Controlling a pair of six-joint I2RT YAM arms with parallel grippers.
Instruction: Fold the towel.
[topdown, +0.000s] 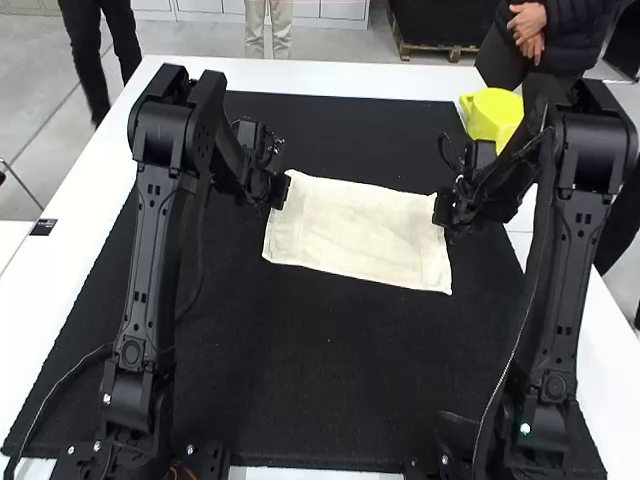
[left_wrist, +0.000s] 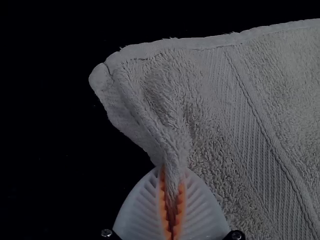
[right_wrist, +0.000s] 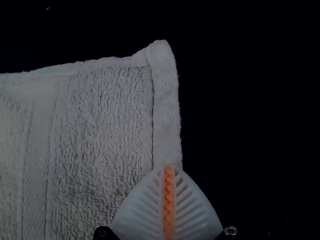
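1. In the high view, dark wrist parts mask where the left gripper (topdown: 283, 192) meets the towel (topdown: 355, 232) at its 10 o'clock corner, and the right gripper (topdown: 441, 210) hides some of the edge between 2 and 3 o'clock.
2. We see the towel spread as a flattish rectangle just past the middle of the black mat (topdown: 300, 370), toward 1 o'clock, on the white table (topdown: 70, 230); we can't tell how many layers it has.
3. A yellow object (topdown: 490, 115), between 1 and 2 o'clock from the towel, is partly covered by the right arm.
4. The left wrist view shows us the left gripper (left_wrist: 172, 172) pinching a puckered ridge of cloth near a corner, beside a woven band.
5. The right wrist view shows us the right gripper (right_wrist: 169, 167) closed at the hem; whether cloth sits between its orange pads (right_wrist: 168, 200), we can't tell.
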